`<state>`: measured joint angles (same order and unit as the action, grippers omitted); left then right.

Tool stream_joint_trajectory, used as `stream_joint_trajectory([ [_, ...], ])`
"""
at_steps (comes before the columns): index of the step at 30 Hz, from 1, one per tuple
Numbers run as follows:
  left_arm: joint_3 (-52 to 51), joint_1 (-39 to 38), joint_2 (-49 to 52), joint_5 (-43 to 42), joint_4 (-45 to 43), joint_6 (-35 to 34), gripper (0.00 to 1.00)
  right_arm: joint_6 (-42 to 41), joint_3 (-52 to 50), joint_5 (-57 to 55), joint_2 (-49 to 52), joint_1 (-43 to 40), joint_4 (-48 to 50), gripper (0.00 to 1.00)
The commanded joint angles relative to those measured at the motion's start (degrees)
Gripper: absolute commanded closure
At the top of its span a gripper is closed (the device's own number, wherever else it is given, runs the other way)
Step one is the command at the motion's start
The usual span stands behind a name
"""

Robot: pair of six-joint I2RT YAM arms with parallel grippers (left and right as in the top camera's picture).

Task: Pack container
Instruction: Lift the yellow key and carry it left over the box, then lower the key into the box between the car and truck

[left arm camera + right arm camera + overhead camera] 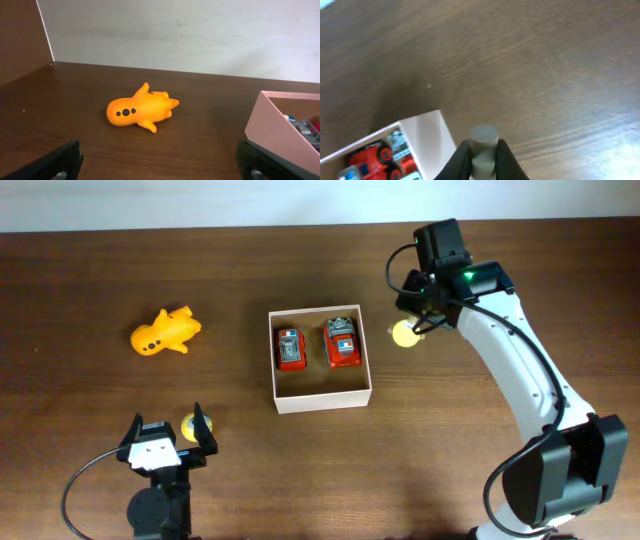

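1. Container (322,402) is seen flat on the table (80,270) near the middle of the overhead view, with white walls around a brown floor.
2. Two toys are held in its far half: a red toy (289,348), and a second red toy (342,342) just beside it at 3 o'clock. Grey parts can be made out on both.
3. In the left wrist view the container is cut off by the frame at 3 o'clock, and most of its inside is hidden behind the near wall. In the right wrist view only one corner is shown, at 7 o'clock.
4. An orange toy (165,332) is seen lying on its side at 9 o'clock of the container, well apart from it.
5. The left gripper (168,432) is found at 8 o'clock of the container with its jaws spread wide and nothing held. In its own view both fingers are cropped at the bottom corners.
6. A small yellow piece (188,428) is partly hidden beside one left finger, but its round shape can be told.
7. The right gripper (484,156) is placed at 2 o'clock of the container, its fingers pinched on a grey cylinder (484,136) whose lower end is cut off.
8. A yellow disc (404,334) is seen just beside that gripper, near the container wall. It belongs to the cylinder.
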<state>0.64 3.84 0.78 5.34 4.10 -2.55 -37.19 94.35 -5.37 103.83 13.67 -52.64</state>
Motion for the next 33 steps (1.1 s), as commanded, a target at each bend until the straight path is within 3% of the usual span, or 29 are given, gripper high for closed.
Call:
stream_joint_trajectory([
  [1, -0.11, 0.35, -0.33, -0.42, 0.26, 0.9, 0.01, 3.52, 1.25, 3.5, -0.09, 2.03, 2.05, 0.87],
  [7, -0.11, 0.35, -0.33, -0.42, 0.26, 0.9, 0.01, 8.52, 1.25, 4.96, -0.09, 5.97, 5.9, 0.86],
  [33, -0.11, 0.35, -0.33, -0.42, 0.26, 0.9, 0.01, 6.45, 1.25, 6.91, 0.39, 17.81, 15.37, 0.87],
])
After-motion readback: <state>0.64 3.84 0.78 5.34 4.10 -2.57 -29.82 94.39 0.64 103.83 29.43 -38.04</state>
